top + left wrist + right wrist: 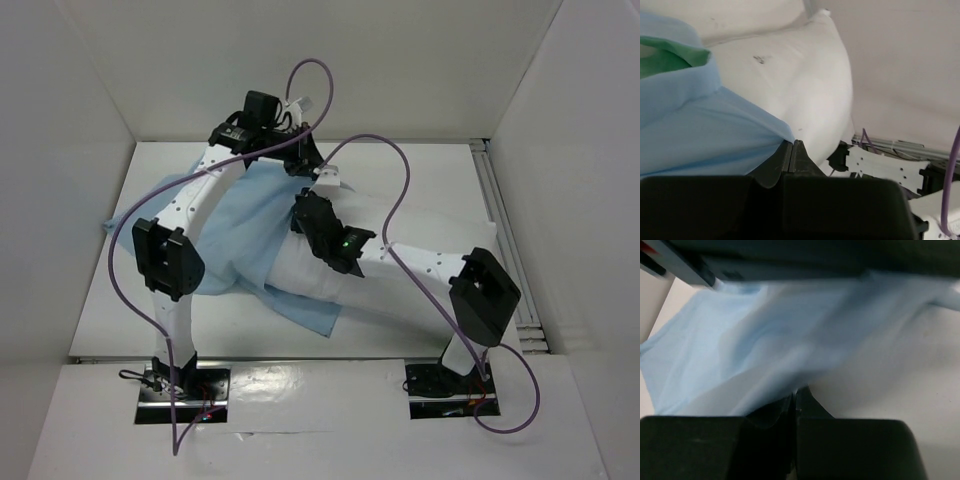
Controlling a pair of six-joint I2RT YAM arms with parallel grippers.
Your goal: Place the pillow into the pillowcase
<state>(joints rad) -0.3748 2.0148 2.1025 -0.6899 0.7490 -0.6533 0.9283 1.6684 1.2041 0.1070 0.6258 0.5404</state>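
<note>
The white pillow lies across the table's middle, with its left part inside the light blue pillowcase. My left gripper is at the far side of the pillow. In the left wrist view it is shut on the pillowcase's edge, where the green inner face shows, and the bare pillow lies beyond. My right gripper is at the pillow's left end. In the right wrist view it is shut on the blue pillowcase's edge against the pillow.
White walls enclose the table on three sides. A metal rail runs along the right edge. Purple cables loop above both arms. The right arm's white link shows in the left wrist view beside the pillow.
</note>
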